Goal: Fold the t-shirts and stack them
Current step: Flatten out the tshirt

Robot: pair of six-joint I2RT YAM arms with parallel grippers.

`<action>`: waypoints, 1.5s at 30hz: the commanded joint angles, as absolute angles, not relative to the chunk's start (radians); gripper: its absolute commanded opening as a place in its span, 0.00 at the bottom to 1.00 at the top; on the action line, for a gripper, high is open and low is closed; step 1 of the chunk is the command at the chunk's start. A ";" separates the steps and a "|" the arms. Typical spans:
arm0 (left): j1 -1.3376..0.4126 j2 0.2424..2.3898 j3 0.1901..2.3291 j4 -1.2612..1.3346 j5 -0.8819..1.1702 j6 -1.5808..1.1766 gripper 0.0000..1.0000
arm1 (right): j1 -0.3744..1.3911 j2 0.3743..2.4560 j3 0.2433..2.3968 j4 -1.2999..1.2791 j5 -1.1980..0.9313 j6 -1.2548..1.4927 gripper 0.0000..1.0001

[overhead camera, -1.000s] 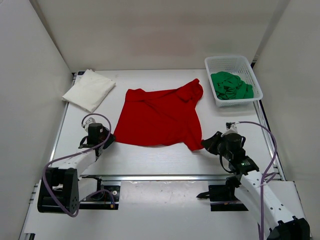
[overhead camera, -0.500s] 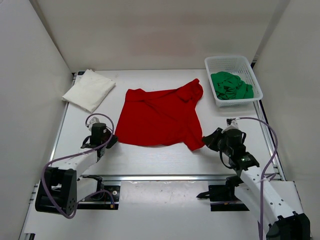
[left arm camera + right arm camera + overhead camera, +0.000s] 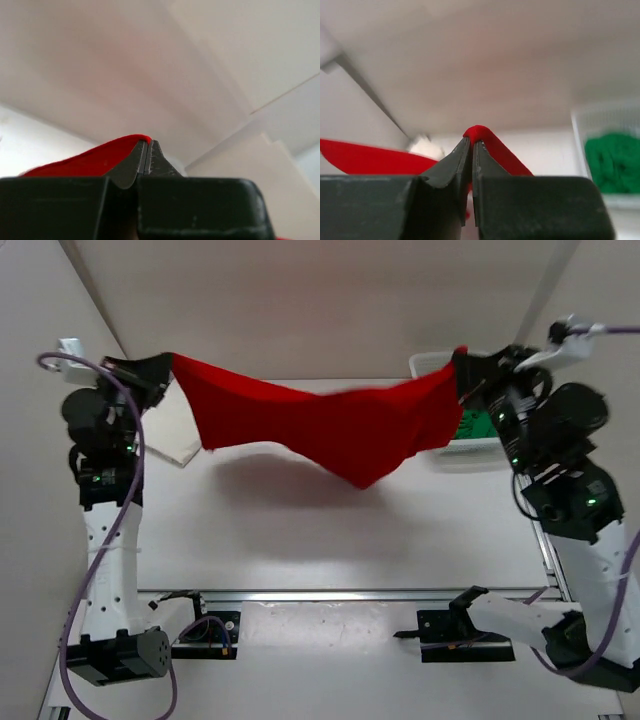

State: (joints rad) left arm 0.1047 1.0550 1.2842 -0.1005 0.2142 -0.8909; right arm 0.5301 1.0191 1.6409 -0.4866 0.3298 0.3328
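The red t-shirt hangs in the air above the table, stretched between both raised arms and sagging in the middle. My left gripper is shut on its left corner; in the left wrist view the gripper pinches red cloth. My right gripper is shut on the right corner; in the right wrist view the gripper has red cloth pinched between its tips. The white t-shirt lies folded at the far left, partly hidden behind the red one. The green t-shirt lies in the basket.
The white lattice basket stands at the far right, partly hidden by the red shirt and the right arm. White walls close in on both sides and the back. A metal rail runs along the table's near edge.
Both arms have risen from the table and lifted the red t-shirt, which lay flat before, into the air. The left gripper closed on its corner.
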 commanded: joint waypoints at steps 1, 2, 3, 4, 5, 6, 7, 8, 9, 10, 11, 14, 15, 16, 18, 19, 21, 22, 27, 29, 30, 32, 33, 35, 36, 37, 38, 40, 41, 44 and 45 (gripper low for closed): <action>0.176 1.068 1.414 -0.144 0.342 -0.962 0.00 | 0.734 1.167 2.008 -0.572 0.622 0.084 0.00; 0.192 1.074 1.452 -0.143 0.348 -0.969 0.00 | 0.788 1.221 2.101 -0.528 0.732 -0.034 0.00; 0.201 1.078 1.478 -0.146 0.351 -0.976 0.00 | 0.930 1.253 2.117 -0.388 0.879 -0.108 0.00; 0.199 1.081 1.486 -0.149 0.347 -0.976 0.00 | 1.083 1.255 2.080 -0.270 0.952 -0.335 0.00; 0.199 1.088 1.502 -0.147 0.341 -0.977 0.00 | 1.200 1.256 1.981 0.046 1.053 -0.609 0.00; 0.195 1.091 1.496 -0.146 0.336 -0.977 0.00 | 1.221 1.265 1.932 0.287 1.077 -0.717 0.00; 0.198 1.091 1.487 -0.140 0.336 -0.979 0.00 | 1.213 1.285 1.931 0.296 1.075 -0.771 0.00; 0.201 1.083 1.462 -0.134 0.336 -0.977 0.00 | 1.201 1.328 2.006 0.147 1.050 -0.636 0.00; 0.196 1.080 1.430 -0.132 0.319 -0.967 0.00 | 1.096 1.348 2.076 -0.112 0.943 -0.533 0.00; 0.192 1.074 1.414 -0.133 0.311 -0.957 0.00 | 0.972 1.359 2.101 -0.206 0.870 -0.359 0.00; 0.196 1.071 1.373 -0.133 0.307 -0.950 0.00 | 0.857 1.377 2.114 -0.322 0.757 -0.242 0.00; 0.181 1.060 1.255 -0.104 0.269 -0.918 0.00 | 0.577 1.390 2.057 -0.429 0.441 -0.053 0.00; 0.148 1.061 1.193 -0.100 0.230 -0.914 0.00 | 0.524 1.402 2.030 -0.443 0.307 -0.007 0.00; 0.109 1.069 1.136 -0.086 0.182 -0.898 0.00 | 0.429 1.425 2.010 -0.437 0.193 0.032 0.00; 0.081 1.097 1.073 -0.051 0.137 -0.894 0.00 | 0.292 1.478 1.974 -0.427 0.073 0.084 0.00; 0.068 1.147 1.043 -0.029 0.135 -0.897 0.00 | 0.272 1.532 1.976 -0.416 0.008 0.084 0.00; 0.063 1.230 1.045 0.021 0.133 -0.908 0.00 | 0.217 1.641 2.049 -0.428 -0.015 0.075 0.00; 0.058 1.285 1.080 0.025 0.124 -0.907 0.00 | 0.209 1.734 2.169 -0.466 -0.047 0.074 0.00; 0.017 1.548 1.429 -0.054 0.101 -0.902 0.00 | 0.120 2.034 2.528 -0.395 -0.129 0.176 0.00; 0.024 1.652 1.651 -0.102 0.121 -0.911 0.00 | 0.109 2.025 2.560 -0.275 -0.144 0.196 0.01; 0.028 1.670 1.701 -0.116 0.127 -0.908 0.00 | 0.109 2.040 2.589 -0.259 -0.140 0.195 0.00; 0.041 1.703 1.830 -0.129 0.129 -0.916 0.00 | 0.088 1.994 2.609 -0.172 -0.193 0.239 0.00; 0.043 1.700 1.848 -0.121 0.138 -0.931 0.00 | 0.062 1.984 2.606 -0.160 -0.210 0.256 0.00; 0.070 1.689 1.882 -0.115 0.150 -0.942 0.00 | 0.034 1.919 2.593 -0.098 -0.239 0.293 0.00; 0.081 1.674 1.894 -0.110 0.140 -0.931 0.00 | 0.019 1.905 2.586 -0.089 -0.276 0.305 0.00; 0.081 1.666 1.894 -0.112 0.130 -0.928 0.00 | 0.002 1.885 2.580 -0.095 -0.282 0.327 0.00; 0.086 1.649 1.898 -0.112 0.114 -0.916 0.00 | 0.008 1.864 2.576 -0.109 -0.296 0.313 0.00; 0.087 1.632 1.887 -0.118 0.114 -0.910 0.00 | 0.002 1.839 2.537 -0.133 -0.310 0.302 0.00; 0.097 1.614 1.861 -0.114 0.112 -0.916 0.00 | -0.023 1.812 2.499 -0.167 -0.316 0.295 0.00; 0.120 1.545 1.754 -0.084 0.094 -0.905 0.00 | -0.005 1.748 2.337 -0.273 -0.276 0.223 0.00; 0.126 1.522 1.702 -0.077 0.078 -0.891 0.00 | -0.006 1.697 2.209 -0.287 -0.255 0.201 0.00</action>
